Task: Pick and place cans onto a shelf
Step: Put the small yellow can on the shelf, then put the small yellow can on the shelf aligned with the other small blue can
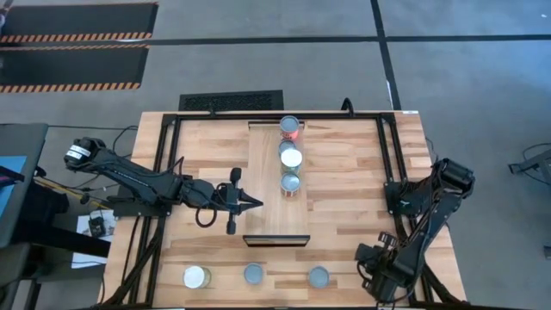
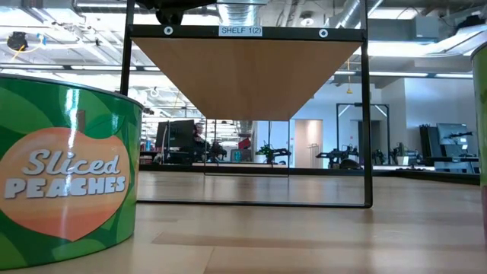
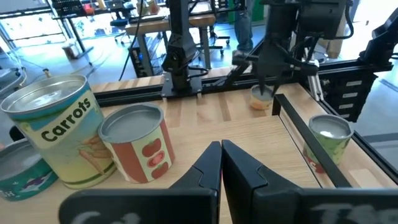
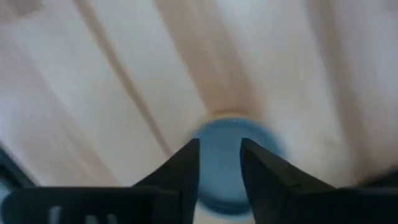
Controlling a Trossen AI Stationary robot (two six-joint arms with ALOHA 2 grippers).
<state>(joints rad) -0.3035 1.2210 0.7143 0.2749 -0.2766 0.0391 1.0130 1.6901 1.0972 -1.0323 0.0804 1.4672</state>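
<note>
The shelf [image 1: 269, 185] is a light-wood plank raised on a black frame. It carries four cans in a row [image 1: 291, 158]; the left wrist view shows the Carrots can [image 3: 53, 124] and a red-labelled can [image 3: 137, 146]. My left gripper [image 1: 255, 204] [image 3: 221, 149] is shut and points level over the shelf's left side, beside the cans. My right gripper [image 4: 219, 155] [image 3: 266, 87] points down, open, over a blue-topped can [image 4: 233, 158] [image 3: 260, 101] that stands on the tabletop at the right. My right arm hides that can in the high view. My right gripper comes at the blue-topped can from above, its two fingers [image 4: 186, 168] over the can's round top [image 4: 219, 134]. I cannot tell whether they touch it. The can stands upright on the tabletop.
Three more cans stand along the table's near edge [image 1: 196, 276] [image 1: 254, 274] [image 1: 318, 276]. A Sliced Peaches can [image 2: 65, 183] fills the low view's left. Black frame rails [image 1: 387, 172] run along the tabletop's sides and around the shelf.
</note>
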